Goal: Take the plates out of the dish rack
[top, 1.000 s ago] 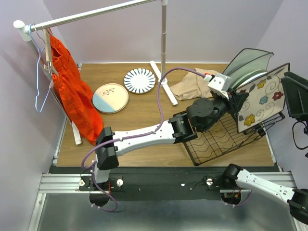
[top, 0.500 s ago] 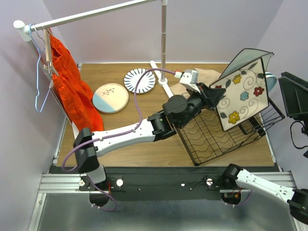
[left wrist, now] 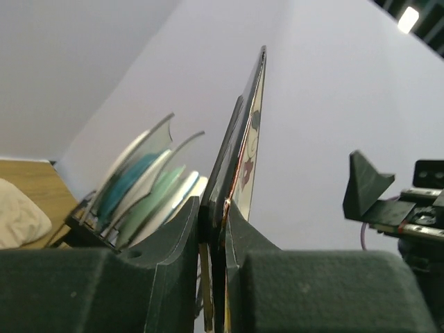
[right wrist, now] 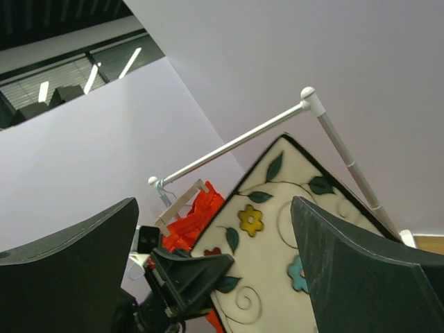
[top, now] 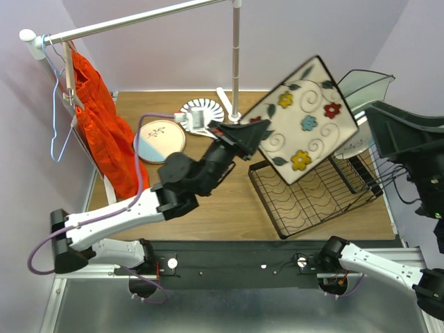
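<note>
My left gripper (top: 253, 137) is shut on the lower left edge of a square floral plate (top: 302, 128) and holds it high above the left end of the black wire dish rack (top: 312, 201). In the left wrist view the plate (left wrist: 248, 132) stands edge-on between my fingertips (left wrist: 214, 208). Several teal and pale green plates (left wrist: 142, 184) stand upright in the rack's slots (top: 357, 83). A pink-and-blue plate (top: 159, 141) and a striped plate (top: 208, 111) lie on the table. My right gripper (top: 392, 135) is open and empty at the right, facing the floral plate (right wrist: 291, 277).
A white clothes rail (top: 139, 21) crosses the back, its pole (top: 236, 62) standing behind the held plate. An orange garment (top: 104, 132) hangs at the left. A beige cloth (left wrist: 17, 215) lies beside the rack.
My left arm has lifted the floral plate out of the rack and carried it up and to the left. My right gripper has moved a little to the left.
</note>
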You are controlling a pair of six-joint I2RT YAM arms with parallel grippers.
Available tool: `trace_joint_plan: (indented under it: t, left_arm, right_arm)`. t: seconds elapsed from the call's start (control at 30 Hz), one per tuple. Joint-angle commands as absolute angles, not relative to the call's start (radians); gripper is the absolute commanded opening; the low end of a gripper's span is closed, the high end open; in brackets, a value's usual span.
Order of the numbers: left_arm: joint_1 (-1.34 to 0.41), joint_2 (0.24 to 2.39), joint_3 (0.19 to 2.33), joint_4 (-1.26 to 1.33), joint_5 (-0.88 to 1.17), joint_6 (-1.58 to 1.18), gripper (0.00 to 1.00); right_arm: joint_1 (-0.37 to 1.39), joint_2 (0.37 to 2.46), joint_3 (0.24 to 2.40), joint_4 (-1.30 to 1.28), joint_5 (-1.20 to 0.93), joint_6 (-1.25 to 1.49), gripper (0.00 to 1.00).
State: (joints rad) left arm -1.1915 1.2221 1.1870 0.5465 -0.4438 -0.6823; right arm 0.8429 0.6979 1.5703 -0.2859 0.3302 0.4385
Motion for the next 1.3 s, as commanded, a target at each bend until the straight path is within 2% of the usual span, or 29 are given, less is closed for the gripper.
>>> trace_joint_plan:
  t: [0.0,0.17,0.37,0.8,1.03,1.27]
  left_arm:
    - [-1.160,1.004,1.091,0.758,-0.609,-0.732,0.00]
    - [-1.121,0.820,0.971,0.649,-0.704,-0.762,0.00]
    - [-1.074,0.694,0.845,0.491,-0.828,-0.868,0.00]
    - [-0.986,0.644,0.756,0.365,-0.772,-1.031,0.00]
    - [-0.957,0.655,0.700,0.212,-0.828,-1.247,0.00]
    - [-0.870,0.728,0.701,0.179,-0.807,-1.285,0.00]
  right_arm:
    - [0.845,0.758,1.529,-0.282,0.259,0.486,0.99]
    - [0.844,0.811,1.503,-0.278,0.230,0.506,0.99]
    - [0.844,0.818,1.451,-0.232,0.203,0.528,0.99]
    - [0.844,0.854,1.249,-0.210,0.167,0.623,0.99]
    - [0.844,0.858,1.226,-0.193,0.155,0.634,0.99]
    - [0.844,0.798,1.224,-0.192,0.186,0.618,0.99]
